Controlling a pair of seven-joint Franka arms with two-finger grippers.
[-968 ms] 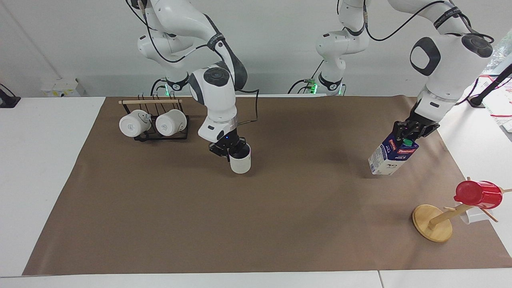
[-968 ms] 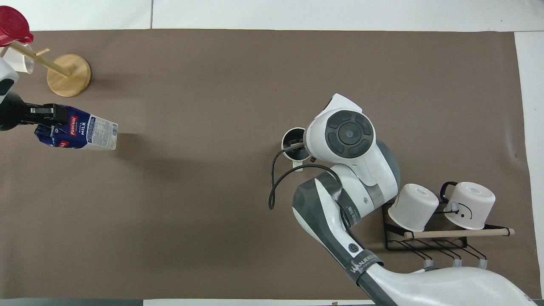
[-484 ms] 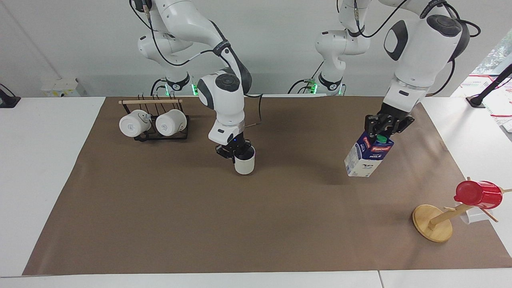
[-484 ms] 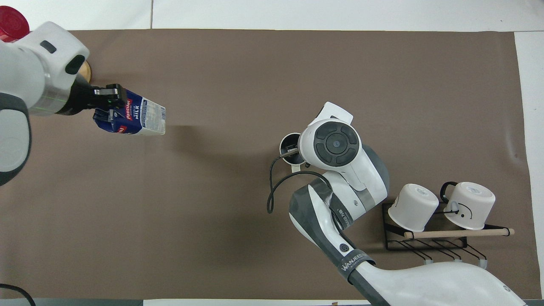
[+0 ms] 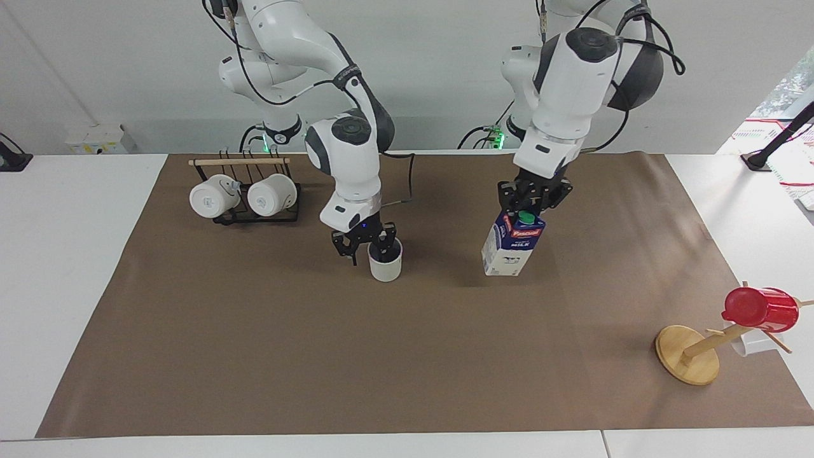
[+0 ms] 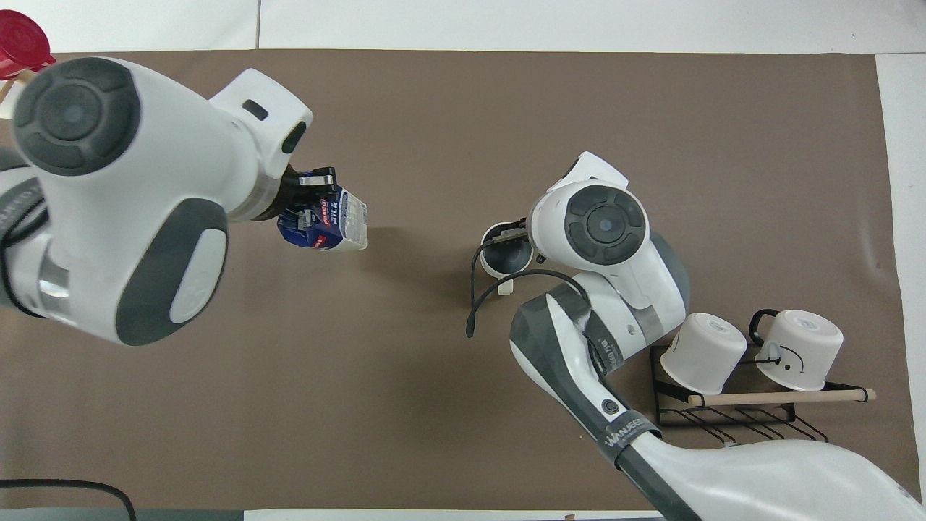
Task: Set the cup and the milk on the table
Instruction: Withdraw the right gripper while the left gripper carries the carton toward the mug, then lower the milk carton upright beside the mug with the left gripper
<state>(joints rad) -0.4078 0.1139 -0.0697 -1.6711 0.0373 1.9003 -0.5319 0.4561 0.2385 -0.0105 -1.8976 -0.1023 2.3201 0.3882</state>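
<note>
The cup stands upright on the brown paper of the table near its middle. My right gripper is open just over the cup's rim, on the side toward the right arm's end. The cup also shows in the overhead view, partly under the right hand. My left gripper is shut on the top of the milk, which hangs slightly tilted, its base well above the paper beside the cup, toward the left arm's end. The milk also shows from above.
A black wire rack with two white mugs stands toward the right arm's end, nearer to the robots. A wooden mug tree bearing a red cup stands at the left arm's end, farther from the robots.
My left arm carried the milk from the left arm's end toward the middle and brought it more upright. My right gripper let go of the cup's rim and opened.
</note>
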